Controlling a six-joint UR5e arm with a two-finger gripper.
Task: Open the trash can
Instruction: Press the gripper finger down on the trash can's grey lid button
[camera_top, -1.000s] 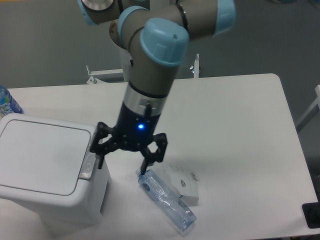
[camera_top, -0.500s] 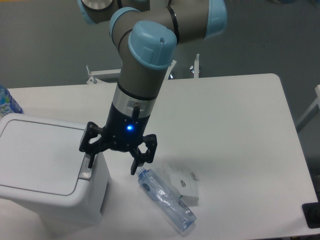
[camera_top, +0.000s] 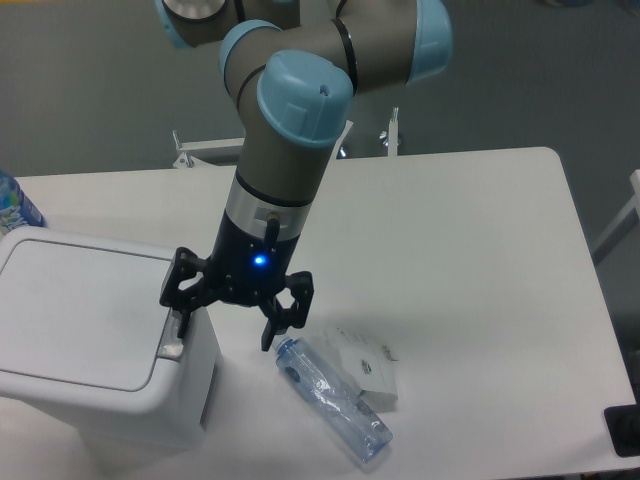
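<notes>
one gripper (camera_top: 226, 333) is hanging at lower centre-left of the frame with its two fingers spread wide and grasping nothing, the left fingertip (camera_top: 182, 327) seemingly touching the grey latch (camera_top: 171, 349) on the right edge of the trash can (camera_top: 95, 345), though contact is hard to confirm. the trash can is sitting at the lower left of the white table (camera_top: 470, 230) with its lid lying flat and shut. a clear plastic bottle (camera_top: 333, 398) is lying just right of the other fingertip, resting against a small white box (camera_top: 368, 365).
</notes>
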